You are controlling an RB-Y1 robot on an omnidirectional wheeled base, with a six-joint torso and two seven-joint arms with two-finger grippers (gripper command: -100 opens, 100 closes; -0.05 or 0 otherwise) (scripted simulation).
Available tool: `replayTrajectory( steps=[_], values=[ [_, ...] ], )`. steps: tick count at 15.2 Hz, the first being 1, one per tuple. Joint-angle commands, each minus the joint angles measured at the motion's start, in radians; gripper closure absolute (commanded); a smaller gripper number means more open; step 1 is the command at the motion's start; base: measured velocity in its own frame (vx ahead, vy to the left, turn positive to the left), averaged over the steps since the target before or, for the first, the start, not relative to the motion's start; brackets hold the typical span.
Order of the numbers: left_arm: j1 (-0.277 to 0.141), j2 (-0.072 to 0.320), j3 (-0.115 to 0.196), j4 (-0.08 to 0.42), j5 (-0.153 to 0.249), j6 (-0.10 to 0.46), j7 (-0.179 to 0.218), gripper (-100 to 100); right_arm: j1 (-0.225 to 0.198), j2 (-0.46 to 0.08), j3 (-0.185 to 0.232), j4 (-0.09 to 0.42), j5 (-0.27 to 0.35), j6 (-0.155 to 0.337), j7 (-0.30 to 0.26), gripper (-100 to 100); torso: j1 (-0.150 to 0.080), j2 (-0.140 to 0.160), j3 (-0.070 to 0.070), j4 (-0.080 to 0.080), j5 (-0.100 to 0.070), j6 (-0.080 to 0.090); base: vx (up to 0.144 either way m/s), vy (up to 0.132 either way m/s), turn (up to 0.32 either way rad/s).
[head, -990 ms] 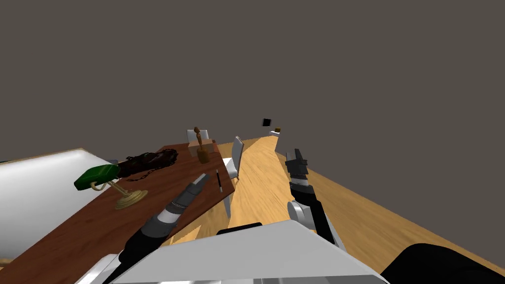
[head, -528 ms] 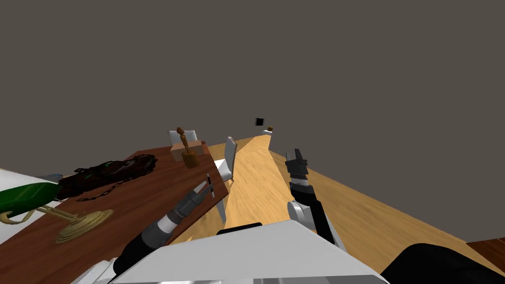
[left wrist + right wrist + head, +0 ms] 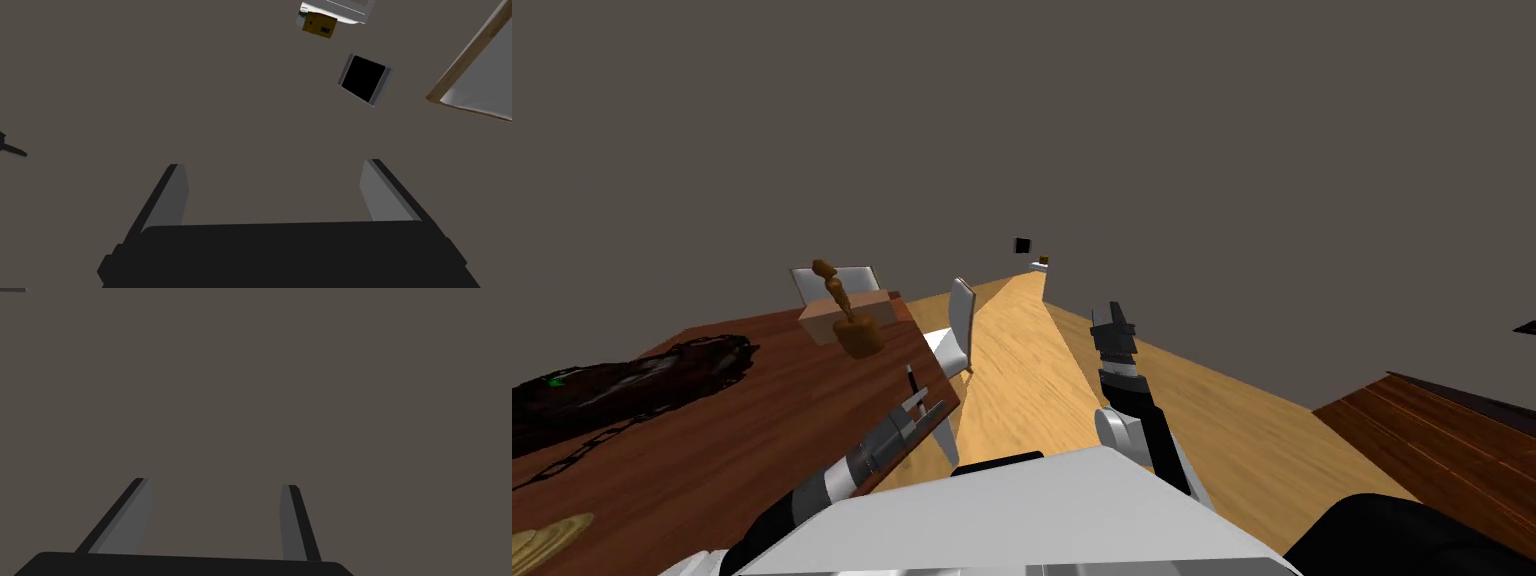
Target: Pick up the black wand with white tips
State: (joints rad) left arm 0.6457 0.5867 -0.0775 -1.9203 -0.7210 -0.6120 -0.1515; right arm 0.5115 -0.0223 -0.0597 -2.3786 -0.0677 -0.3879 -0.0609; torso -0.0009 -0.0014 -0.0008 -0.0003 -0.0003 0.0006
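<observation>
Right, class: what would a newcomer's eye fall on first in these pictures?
The brown carved figure at the far end of the dark wooden table, with a tangled black chain lying to its left. Next, the left gripper, fingers open, held over the table's edge close to the black wand, while the right gripper is raised over the floor.

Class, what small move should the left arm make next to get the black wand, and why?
Probably tip the left gripper down toward the wand. Its fingers stand open but aim at the wall, nothing between them, while the wand lies on the brown table just past its tips.
</observation>
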Motion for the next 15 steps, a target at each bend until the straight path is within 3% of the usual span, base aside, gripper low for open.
replayTrajectory(
  steps=[1,2,4,5,7,8,10,11,13,14,15],
  values=[
    [0.006,0.016,-0.003,0.002,-0.041,0.004,-0.002,-100,0.0,0.0,0.0,0.0,0.0,0.0,0.0,0,0.0,0.0,0.0,0.0,0.0,0.0,0.02,-0.005,-0.069],
    [0.017,0.049,-0.013,0.027,-0.069,0.003,-0.015,-100,0.0,0.0,0.0,0.0,0.0,0.0,0.0,0,0.0,0.0,0.0,0.0,0.0,-0.001,0.032,-0.014,-0.305],
    [0.017,0.049,-0.013,0.027,-0.101,0.003,-0.015,-100,0.0,0.0,0.0,0.0,0.0,0.0,0.0,0,0.0,0.0,0.0,0.0,0.0,0.0,0.033,-0.007,-0.182],
    [0.027,0.082,-0.022,0.052,-0.131,0.001,-0.028,-100,0.0,0.0,0.0,0.0,0.0,0.0,0.0,0,0.0,0.0,0.0,0.0,0.0,-0.001,0.032,-0.011,-0.257],
    [0.027,0.082,-0.022,0.052,-0.161,0.001,-0.028,-100,0.0,0.0,0.0,0.0,0.0,0.0,0.0,0,0.0,0.0,0.0,0.0,0.0,0.0,0.029,-0.005,-0.187],
    [0.038,0.114,-0.032,0.078,-0.19,0.0,-0.042,-100,0.0,0.0,0.0,0.0,0.0,0.0,0.0,0,0.0,0.0,0.0,0.0,0.0,-0.001,0.032,-0.012,-0.281],
    [0.038,0.114,-0.032,0.078,-0.222,0.0,-0.042,-100,0.0,0.0,0.0,0.0,0.0,0.0,0.0,0,0.0,-0.001,0.0,0.0,0.0,0.0,0.029,-0.002,-0.219],
    [0.049,0.145,-0.041,0.104,-0.248,-0.001,-0.055,-100,0.0,0.0,0.0,0.0,0.0,0.0,0.0,0,0.0,0.0,0.0,0.0,0.0,-0.001,0.031,-0.003,-0.254],
    [0.049,0.145,-0.041,0.104,-0.283,-0.001,-0.055,-100,0.0,0.0,0.0,0.0,0.0,0.0,0.0,0,0.001,0.0,0.0,0.0,0.0,0.0,0.032,0.003,-0.207],
    [0.059,0.176,-0.051,0.129,-0.312,-0.003,-0.069,-100,0.0,0.0,0.0,0.0,0.0,0.0,0.0,0,0.001,0.0,0.0,0.0,0.0,-0.001,0.031,-0.002,-0.297],
    [0.059,0.176,-0.051,0.129,-0.33,-0.003,-0.069,-100,0.0,0.0,0.0,0.0,0.0,0.0,0.0,0,0.001,0.0,0.0,0.0,0.0,0.0,0.038,0.002,-0.319]
  ],
)
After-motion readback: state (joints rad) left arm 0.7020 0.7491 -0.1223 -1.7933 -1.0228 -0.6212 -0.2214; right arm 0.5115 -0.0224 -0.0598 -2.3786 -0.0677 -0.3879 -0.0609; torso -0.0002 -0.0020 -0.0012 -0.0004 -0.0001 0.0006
